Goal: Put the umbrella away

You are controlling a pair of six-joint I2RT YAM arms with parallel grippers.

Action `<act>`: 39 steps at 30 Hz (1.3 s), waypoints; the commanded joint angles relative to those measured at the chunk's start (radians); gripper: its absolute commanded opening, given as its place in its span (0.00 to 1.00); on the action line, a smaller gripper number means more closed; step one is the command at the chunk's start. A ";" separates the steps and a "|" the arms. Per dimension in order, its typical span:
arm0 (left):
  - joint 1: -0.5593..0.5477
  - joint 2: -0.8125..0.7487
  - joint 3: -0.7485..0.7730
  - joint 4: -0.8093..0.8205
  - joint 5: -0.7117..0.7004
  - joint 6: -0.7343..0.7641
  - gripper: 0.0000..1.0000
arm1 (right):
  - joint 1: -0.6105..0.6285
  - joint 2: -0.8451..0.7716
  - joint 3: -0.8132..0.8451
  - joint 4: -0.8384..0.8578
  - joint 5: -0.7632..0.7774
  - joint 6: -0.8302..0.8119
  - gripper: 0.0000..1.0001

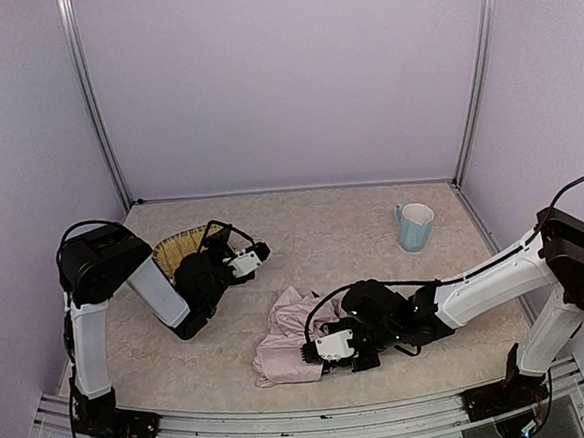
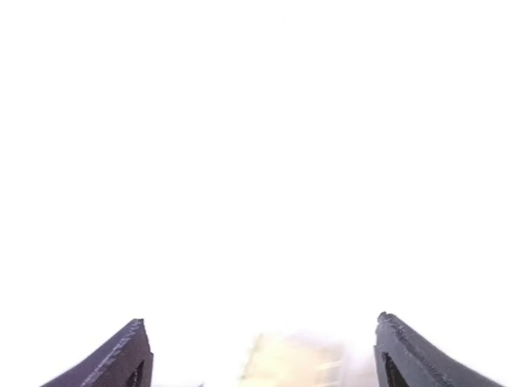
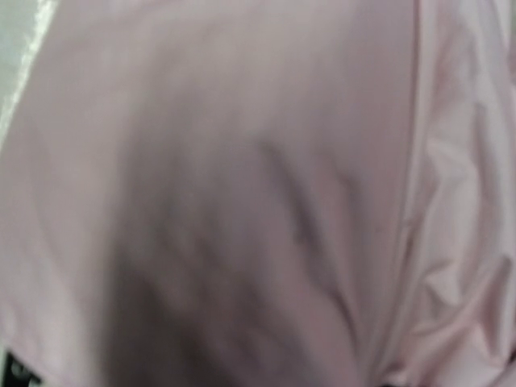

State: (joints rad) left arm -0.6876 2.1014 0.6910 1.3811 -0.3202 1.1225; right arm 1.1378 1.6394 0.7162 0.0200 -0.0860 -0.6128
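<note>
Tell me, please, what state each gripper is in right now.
Left gripper: open, holding nothing.
Right gripper: at the umbrella, fingers hidden; open or shut cannot be told.

**Soft even light from above; both wrist views poor**

The top view is bright, evenly lit and sharp, with only faint shadows on the table (image 1: 353, 237). The left wrist view is blown out to white around the dark fingers (image 2: 121, 363). The right wrist view is blurred, the umbrella (image 3: 322, 161) fabric shadowed at lower left.
</note>
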 commanded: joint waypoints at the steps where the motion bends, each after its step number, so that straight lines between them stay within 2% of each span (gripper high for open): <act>1: 0.029 -0.044 0.016 0.129 -0.141 -0.133 0.95 | 0.018 0.059 -0.010 -0.193 -0.047 0.005 0.00; 3: 0.019 -0.121 0.001 0.059 -0.138 -0.215 0.95 | 0.005 0.069 0.013 -0.227 -0.085 0.021 0.00; 5: -0.006 -0.235 -0.023 -0.070 -0.123 -0.305 0.89 | -0.015 0.085 0.053 -0.276 -0.147 0.045 0.00; 7: -0.062 -0.385 -0.043 -0.308 -0.059 -0.376 0.77 | -0.042 0.108 0.086 -0.330 -0.196 0.065 0.00; 9: -0.141 -0.545 -0.050 -0.591 0.070 -0.428 0.68 | -0.075 0.137 0.133 -0.388 -0.270 0.083 0.00; 11: -0.215 -0.688 -0.057 -0.811 0.227 -0.503 0.64 | -0.112 0.177 0.174 -0.452 -0.357 0.094 0.00; 14: -0.295 -0.864 -0.109 -0.950 0.436 -0.625 0.61 | -0.157 0.230 0.227 -0.541 -0.421 0.105 0.00; 17: -0.408 -0.943 -0.189 -1.008 0.469 -0.642 0.64 | -0.186 0.277 0.270 -0.603 -0.457 0.110 0.00; 20: -0.508 -0.932 -0.210 -1.127 0.387 -0.646 0.74 | -0.212 0.308 0.305 -0.640 -0.506 0.119 0.00; 24: -0.530 -0.828 -0.220 -1.147 0.323 -0.646 0.97 | -0.235 0.324 0.333 -0.661 -0.559 0.116 0.00; 30: -0.486 -0.647 -0.201 -1.067 0.271 -0.622 0.99 | -0.247 0.345 0.345 -0.669 -0.558 0.114 0.00; 33: -0.459 -0.566 -0.173 -1.052 0.270 -0.633 0.96 | -0.247 0.344 0.343 -0.657 -0.564 0.116 0.00; 35: -0.452 -0.518 -0.134 -1.087 0.289 -0.639 0.90 | -0.250 0.334 0.344 -0.650 -0.566 0.116 0.00; 39: -0.429 -0.461 -0.059 -1.194 0.397 -0.695 0.60 | -0.256 0.303 0.333 -0.617 -0.539 0.135 0.00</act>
State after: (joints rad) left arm -1.1393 1.5963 0.5648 0.2695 -0.0158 0.4774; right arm 0.8848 1.9259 1.0946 -0.4637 -0.6884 -0.5362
